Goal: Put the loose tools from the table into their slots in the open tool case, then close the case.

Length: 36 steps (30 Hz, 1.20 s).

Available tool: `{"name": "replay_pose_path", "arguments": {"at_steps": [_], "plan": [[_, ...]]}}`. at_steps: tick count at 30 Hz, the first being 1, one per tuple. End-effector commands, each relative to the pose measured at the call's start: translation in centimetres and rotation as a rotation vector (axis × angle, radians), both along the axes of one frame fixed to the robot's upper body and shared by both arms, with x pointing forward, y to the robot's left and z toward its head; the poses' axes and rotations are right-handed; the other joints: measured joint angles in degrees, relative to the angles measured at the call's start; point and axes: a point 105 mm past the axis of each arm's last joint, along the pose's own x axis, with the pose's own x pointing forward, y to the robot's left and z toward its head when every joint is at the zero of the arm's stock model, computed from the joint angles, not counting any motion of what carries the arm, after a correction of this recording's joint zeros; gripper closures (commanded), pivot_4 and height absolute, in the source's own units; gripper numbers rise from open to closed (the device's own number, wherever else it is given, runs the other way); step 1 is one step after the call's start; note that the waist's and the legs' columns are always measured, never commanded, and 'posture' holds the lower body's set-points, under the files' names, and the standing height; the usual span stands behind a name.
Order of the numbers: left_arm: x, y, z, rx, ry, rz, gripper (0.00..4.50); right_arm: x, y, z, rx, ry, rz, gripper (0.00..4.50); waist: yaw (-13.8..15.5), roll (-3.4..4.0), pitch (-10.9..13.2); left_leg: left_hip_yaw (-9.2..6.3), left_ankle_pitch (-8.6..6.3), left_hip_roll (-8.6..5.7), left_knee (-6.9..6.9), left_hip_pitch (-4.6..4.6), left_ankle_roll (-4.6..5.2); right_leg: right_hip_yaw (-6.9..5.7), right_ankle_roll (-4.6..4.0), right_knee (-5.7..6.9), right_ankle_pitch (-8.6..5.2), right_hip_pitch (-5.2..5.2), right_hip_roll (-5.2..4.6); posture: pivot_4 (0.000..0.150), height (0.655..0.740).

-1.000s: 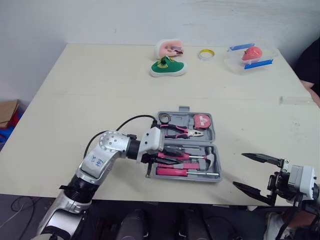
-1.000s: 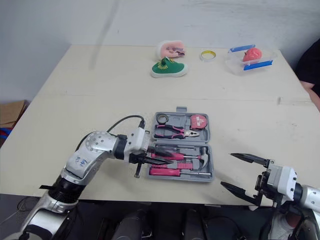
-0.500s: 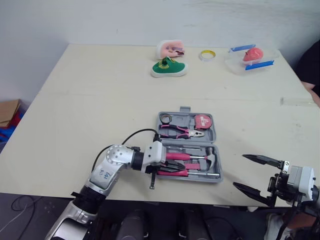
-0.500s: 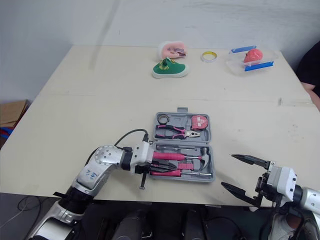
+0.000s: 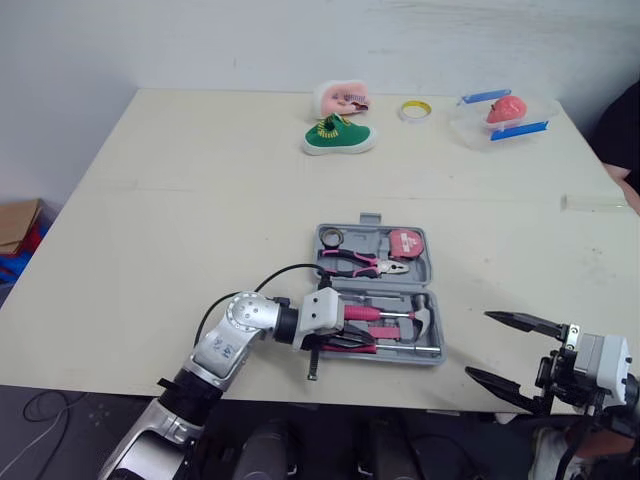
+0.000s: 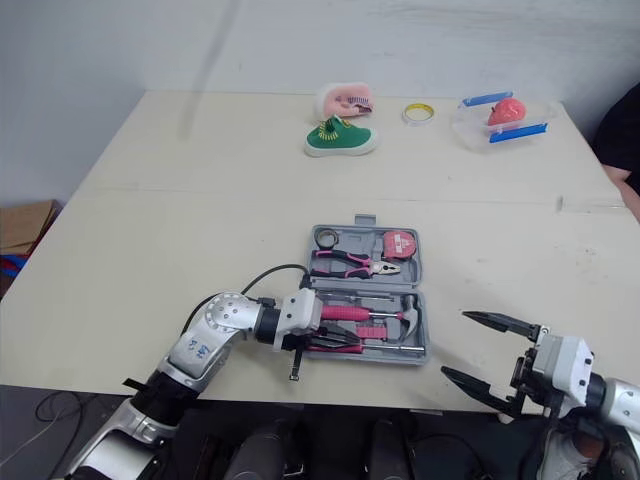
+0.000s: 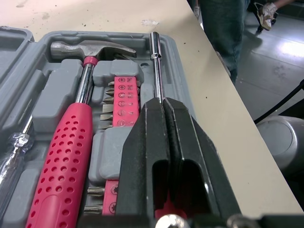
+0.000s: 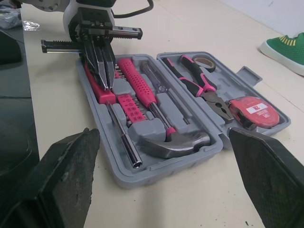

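The grey tool case (image 5: 428,272) lies open near the table's front edge. It holds a pink-handled hammer (image 5: 385,314), pliers (image 5: 362,263), a red tape measure (image 5: 405,242) and a bit holder (image 7: 126,97). My left gripper (image 5: 343,340) is over the case's near-left corner, shut just over the pink handle of a long driver (image 8: 100,90). The driver's steel shaft (image 7: 156,66) runs along the front row of the case. My right gripper (image 5: 478,344) hangs open just inside the table's front edge, right of the case, holding nothing.
At the far side of the table are a green shoe (image 5: 336,135), a pink item (image 5: 338,97), a yellow tape roll (image 5: 411,108) and a clear box with a red object (image 5: 500,115). A person (image 5: 625,130) is at the right edge.
My left gripper has come down and shut just over the driver's handle; the driver still lies along the front row. The right gripper has not moved.
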Motion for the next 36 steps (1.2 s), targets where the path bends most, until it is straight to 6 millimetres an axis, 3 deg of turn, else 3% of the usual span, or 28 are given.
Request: {"name": "replay_pose_path", "arguments": {"at_steps": [1, 8, 14, 18, 21, 33, 36], "plan": [[-0.1, 0.4, -1.7, 0.102, 0.021, 0.024, 4.47, -0.1, 0.0, 1.1, -0.012, -0.041, -0.007, 0.00, 0.0, 0.01, 0.0, 0.00, 0.00, 0.00, -0.01, 0.01, 0.00, 0.00, 0.00, 0.00, 0.00, 0.01, 0.00, 0.150, 0.7400], [0.1, 1.1, -4.0, 0.246, 0.090, 0.088, 4.47, 0.0, 0.0, 1.0, -0.007, -0.041, -0.015, 0.00, 0.1, 0.02, -0.1, -0.08, -0.08, 0.01, -0.04, 0.15, 0.09, -0.05, 0.00, -0.12, 0.00, 0.25, 0.00, 0.150, 0.7400], [-0.5, 2.7, -6.7, 0.430, 0.151, 0.120, 4.47, 0.1, 0.1, 1.0, -0.004, -0.042, -0.017, 0.00, 0.0, 0.10, -1.0, -0.08, -0.19, 0.03, -0.22, 0.34, 0.15, -0.03, -0.01, -0.28, 0.00, 0.40, 0.00, 0.150, 0.7400], [-0.6, 3.6, -8.2, 0.487, 0.181, 0.161, 4.47, 0.3, 0.1, 0.9, -0.004, -0.035, -0.031, 0.00, -0.1, 0.17, -1.4, -0.06, -0.64, 0.11, -0.35, 1.02, -0.14, 0.00, -0.09, -0.42, -0.12, 1.04, 0.04, 0.150, 0.7400], [-0.4, 4.2, -8.8, 0.522, 0.184, 0.187, 4.47, 0.5, 0.1, 0.8, -0.003, -0.030, -0.043, 0.00, 0.0, 0.48, -1.6, -0.08, -0.76, 0.14, -0.37, 1.23, -0.09, 0.02, -0.10, -0.53, -0.18, 1.27, 0.04, 0.150, 0.7400], [-0.8, 6.6, -10.9, 0.639, 0.221, 0.221, 4.47, 1.1, 0.3, 0.5, 0.001, -0.014, -0.057, 0.00, -0.1, 0.41, -2.7, -0.10, -0.77, 0.16, -0.64, 1.31, -0.09, 0.11, -0.78, -0.95, -0.56, 1.40, 0.04, 0.150, 0.7400], [-0.5, 6.3, -10.6, 0.583, 0.217, 0.238, 4.47, 1.1, 0.3, 0.4, 0.002, -0.014, -0.059, 0.00, -0.3, 0.42, -2.7, -0.09, -0.77, 0.08, -1.46, 1.92, -0.12, 0.18, -0.91, -1.77, -0.66, 2.00, 0.15, 0.150, 0.7400]]}}
